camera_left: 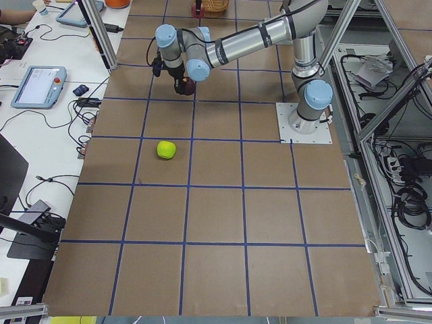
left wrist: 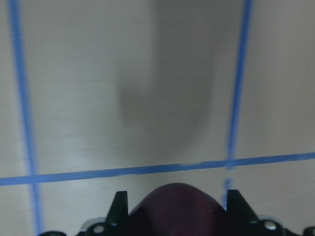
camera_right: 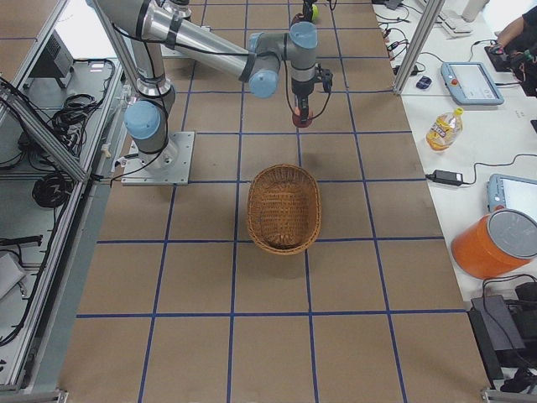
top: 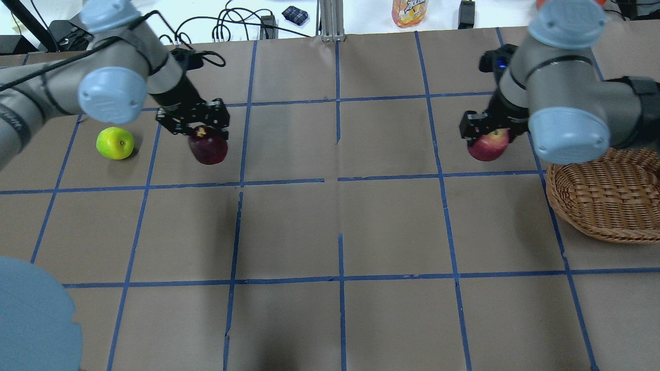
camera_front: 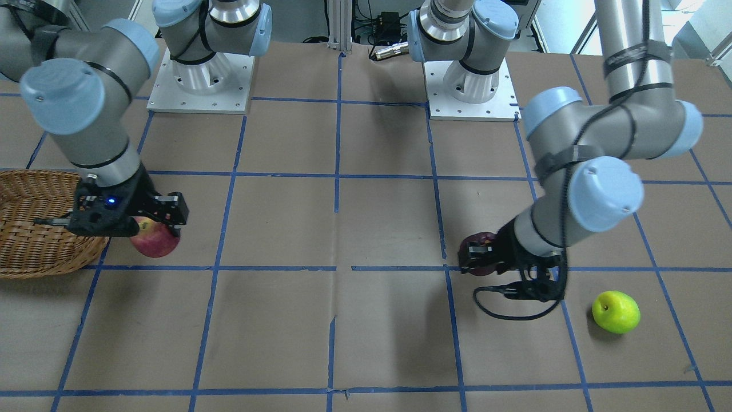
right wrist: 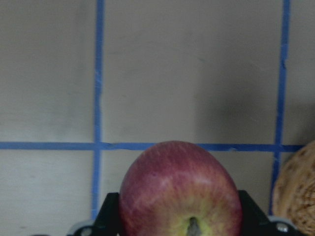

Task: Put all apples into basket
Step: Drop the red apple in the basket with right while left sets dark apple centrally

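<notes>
Your left claw [top: 202, 133] is clamped on the maroon apple [top: 208, 149]; your right claw [top: 487, 135] grips the red apple [top: 486, 148] just beside the basket [top: 603, 216]. You'll find the green apple [top: 115, 143] lying on the desk [top: 340, 221].

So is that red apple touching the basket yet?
Apart. The overhead view shows bare table between the red apple and the basket rim.

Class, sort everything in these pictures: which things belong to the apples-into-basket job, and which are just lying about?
Job: red apple, maroon apple, green apple, basket.

Lying about: drink bottle, orange bucket, teach pendant.
</notes>
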Controlling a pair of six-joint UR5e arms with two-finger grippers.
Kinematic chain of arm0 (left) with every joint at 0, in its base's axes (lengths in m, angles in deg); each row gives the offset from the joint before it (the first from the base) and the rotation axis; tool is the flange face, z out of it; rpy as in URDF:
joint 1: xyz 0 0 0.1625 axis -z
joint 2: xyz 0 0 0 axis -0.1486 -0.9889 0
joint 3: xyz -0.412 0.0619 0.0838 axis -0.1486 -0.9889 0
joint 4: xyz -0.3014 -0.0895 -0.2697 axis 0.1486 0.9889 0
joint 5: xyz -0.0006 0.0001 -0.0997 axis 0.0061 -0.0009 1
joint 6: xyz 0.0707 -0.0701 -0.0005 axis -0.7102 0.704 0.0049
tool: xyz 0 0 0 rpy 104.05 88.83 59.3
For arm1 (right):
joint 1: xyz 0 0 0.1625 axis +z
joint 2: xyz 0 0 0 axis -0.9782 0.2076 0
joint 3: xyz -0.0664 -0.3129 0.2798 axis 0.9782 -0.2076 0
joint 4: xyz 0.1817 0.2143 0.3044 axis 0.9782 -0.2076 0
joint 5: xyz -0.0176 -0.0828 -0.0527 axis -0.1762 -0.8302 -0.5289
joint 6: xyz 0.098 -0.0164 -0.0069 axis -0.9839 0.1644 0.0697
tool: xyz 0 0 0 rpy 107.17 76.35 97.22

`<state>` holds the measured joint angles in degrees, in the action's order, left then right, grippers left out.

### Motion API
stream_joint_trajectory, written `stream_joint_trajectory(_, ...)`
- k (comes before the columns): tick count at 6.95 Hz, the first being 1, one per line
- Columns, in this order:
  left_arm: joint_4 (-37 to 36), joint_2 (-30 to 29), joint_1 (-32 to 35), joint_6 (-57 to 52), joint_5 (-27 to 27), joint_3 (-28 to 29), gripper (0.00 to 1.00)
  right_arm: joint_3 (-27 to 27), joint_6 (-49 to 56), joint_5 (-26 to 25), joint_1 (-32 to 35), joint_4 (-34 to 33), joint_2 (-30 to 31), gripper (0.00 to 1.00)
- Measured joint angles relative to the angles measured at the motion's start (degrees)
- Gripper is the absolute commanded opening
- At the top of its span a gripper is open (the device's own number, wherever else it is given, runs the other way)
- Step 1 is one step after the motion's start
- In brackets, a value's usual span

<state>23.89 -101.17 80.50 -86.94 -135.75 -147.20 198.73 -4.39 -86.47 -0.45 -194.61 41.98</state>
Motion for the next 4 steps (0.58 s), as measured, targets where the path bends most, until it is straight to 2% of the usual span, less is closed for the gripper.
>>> stream_joint_trajectory(2,-11.4,-5.3,13.1,16.6,1.6,-0.2,0.02,6.2,21.5,1.5,-16.1,-7.3,1.1,0.46)
stream_joint_trajectory(3,-16.1,-8.1,16.5,21.8,1.7,-0.2,0.99,6.9,30.4,4.3,-23.2,-9.0,0.9,0.6)
stream_joint_trajectory(4,-18.9,-10.0,18.1,24.5,1.5,-0.6,1.0,6.7,38.1,8.2,-29.5,-10.6,-0.4,0.56)
